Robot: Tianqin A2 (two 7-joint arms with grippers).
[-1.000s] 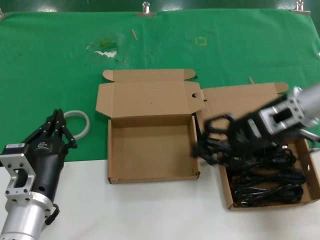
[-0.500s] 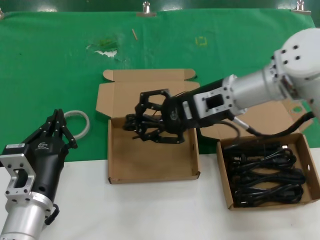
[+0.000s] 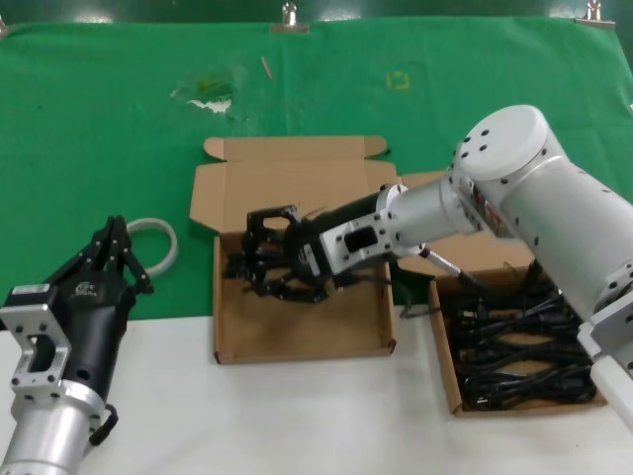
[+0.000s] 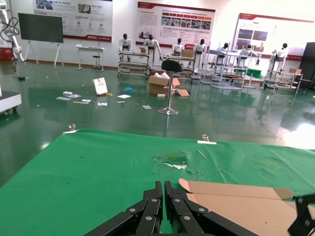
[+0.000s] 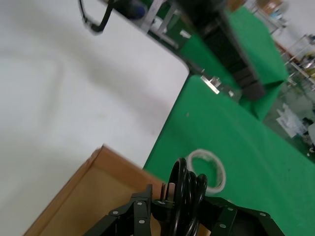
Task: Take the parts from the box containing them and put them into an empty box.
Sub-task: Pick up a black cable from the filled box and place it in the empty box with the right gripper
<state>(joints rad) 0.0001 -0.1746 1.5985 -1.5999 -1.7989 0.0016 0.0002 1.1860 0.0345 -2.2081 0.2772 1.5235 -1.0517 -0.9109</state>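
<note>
My right gripper (image 3: pixel 259 265) reaches over the left part of the empty box (image 3: pixel 302 346), a squarish brown tray with its lid folded back. It is shut on a coiled black power cord (image 3: pixel 282 287); in the right wrist view the cord (image 5: pixel 184 194) and its plug sit between the fingers (image 5: pixel 140 209). The box containing the parts (image 3: pixel 447 381) stands at the right with several black cords (image 3: pixel 524 356) in it, partly hidden by my right arm. My left gripper (image 3: pixel 117 247) is shut and empty, parked at the left over the green mat; it also shows in the left wrist view (image 4: pixel 163 189).
A white ring of tubing (image 3: pixel 158 237) lies on the green mat (image 3: pixel 99 119) next to my left gripper. The front of the table is white (image 3: pixel 297 416). Scuffed marks (image 3: pixel 208 94) show at the mat's back.
My right gripper has carried the cord from above the right box leftwards across to the left part of the empty box and has come lower. The left arm has not moved.
</note>
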